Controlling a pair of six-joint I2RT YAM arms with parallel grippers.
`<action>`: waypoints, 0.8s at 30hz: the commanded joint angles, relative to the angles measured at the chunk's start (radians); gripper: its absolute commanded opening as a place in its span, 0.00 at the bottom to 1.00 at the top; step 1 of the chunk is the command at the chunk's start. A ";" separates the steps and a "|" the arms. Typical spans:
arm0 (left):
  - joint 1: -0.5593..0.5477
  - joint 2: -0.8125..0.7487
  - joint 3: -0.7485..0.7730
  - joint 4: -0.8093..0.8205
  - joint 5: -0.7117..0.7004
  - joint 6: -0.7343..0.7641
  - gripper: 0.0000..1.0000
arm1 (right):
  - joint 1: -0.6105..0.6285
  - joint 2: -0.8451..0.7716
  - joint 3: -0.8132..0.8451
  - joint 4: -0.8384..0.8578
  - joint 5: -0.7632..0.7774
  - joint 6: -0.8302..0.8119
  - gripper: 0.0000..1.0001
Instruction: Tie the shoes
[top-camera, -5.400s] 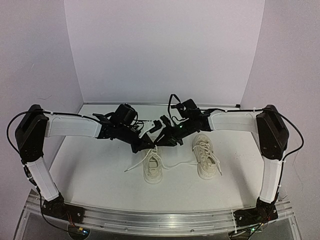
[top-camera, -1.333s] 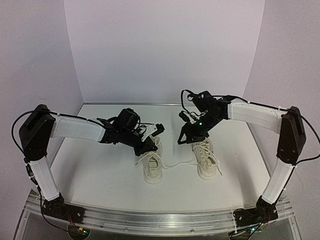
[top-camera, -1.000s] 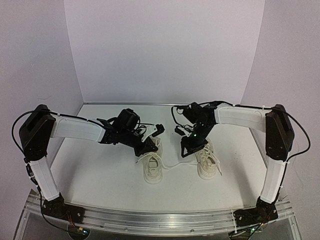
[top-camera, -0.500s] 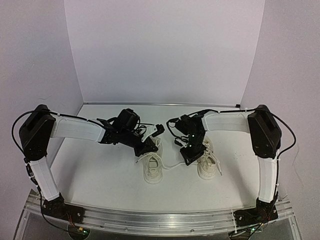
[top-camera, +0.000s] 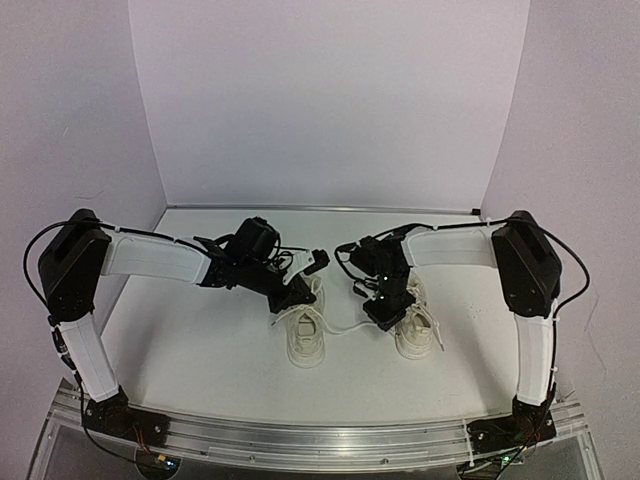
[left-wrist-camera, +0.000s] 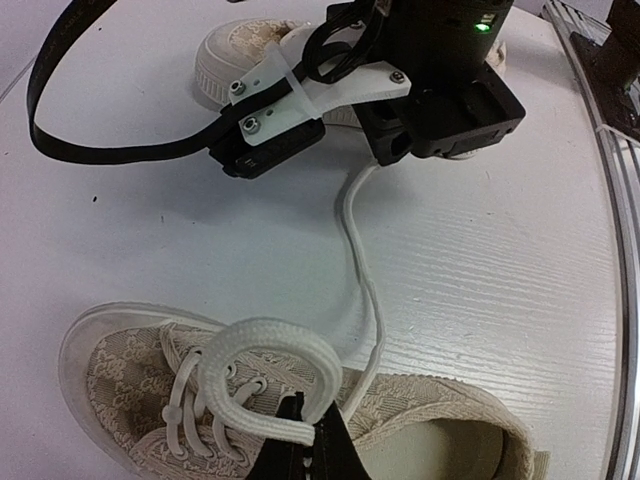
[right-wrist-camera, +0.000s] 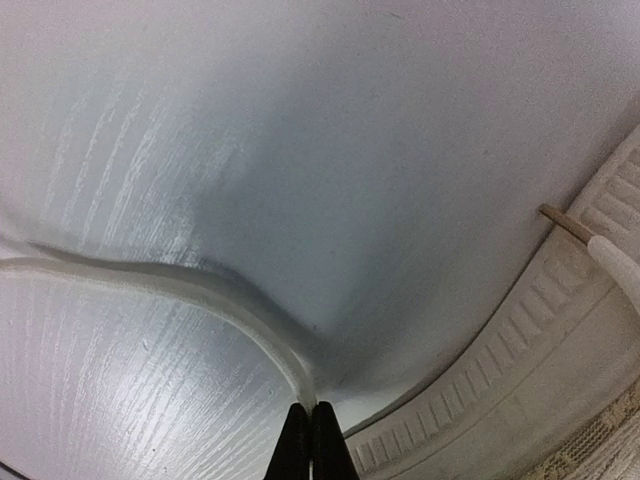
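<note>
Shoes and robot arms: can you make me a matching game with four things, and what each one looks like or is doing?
Things
1. left end effector
2. right end effector
3. shoe by the right arm
4. table

States
A. white, with wood grain
B. shut on a lace loop above the shoe by the left arm
C. shut on a long loose lace lying on the table
D. standing on its sole, not gripped

Pairs: 1-B, 2-C, 3-D, 4-A

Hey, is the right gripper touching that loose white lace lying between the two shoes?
Touching. The right wrist view shows the lace running straight into the right gripper, between its shut fingertips, with no gap.
</note>
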 joint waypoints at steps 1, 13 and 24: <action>-0.003 -0.035 -0.004 0.028 -0.011 0.036 0.00 | -0.019 -0.033 0.097 0.018 -0.040 0.055 0.00; -0.044 -0.070 -0.064 0.052 -0.088 0.152 0.00 | -0.137 0.084 0.565 0.119 -0.473 0.234 0.00; -0.085 -0.067 -0.070 0.027 -0.140 0.230 0.00 | 0.002 0.329 0.935 0.181 -0.720 0.369 0.00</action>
